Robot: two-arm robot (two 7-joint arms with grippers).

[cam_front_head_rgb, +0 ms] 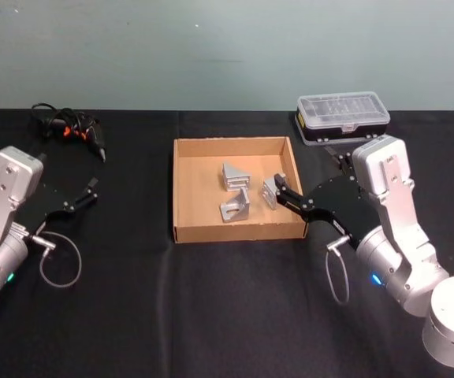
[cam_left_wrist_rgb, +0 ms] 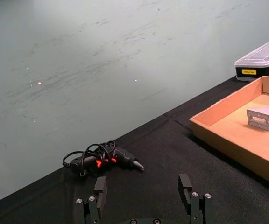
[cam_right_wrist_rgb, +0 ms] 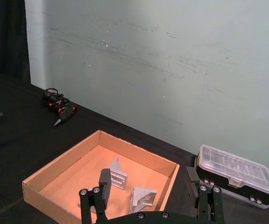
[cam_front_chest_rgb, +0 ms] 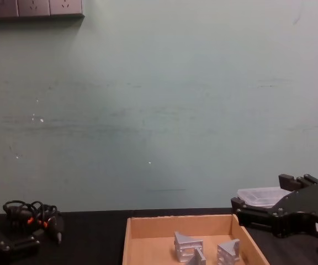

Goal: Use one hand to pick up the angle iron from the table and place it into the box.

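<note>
The tan cardboard box point(cam_front_head_rgb: 187, 189) sits mid-table with three silver angle irons in it: one toward the back point(cam_front_head_rgb: 235, 175), one nearer the front point(cam_front_head_rgb: 235, 209), one by the right wall point(cam_front_head_rgb: 269, 191). My right gripper point(cam_front_head_rgb: 310, 171) hovers at the box's right wall, open and holding nothing. One finger point(cam_front_head_rgb: 282, 187) reaches over that wall beside the third angle iron. In the right wrist view the gripper point(cam_right_wrist_rgb: 147, 176) looks down on the box point(cam_right_wrist_rgb: 55, 170) and angle irons point(cam_right_wrist_rgb: 143, 198). My left gripper point(cam_front_head_rgb: 67, 175) hovers open at the table's left.
A clear-lidded plastic case point(cam_front_head_rgb: 343, 116) stands behind the right gripper, close to the box's back right corner. A black and orange power tool with a coiled cord point(cam_front_head_rgb: 73, 130) lies at the back left. Black tabletop point(cam_front_head_rgb: 211, 307) spreads out in front of the box.
</note>
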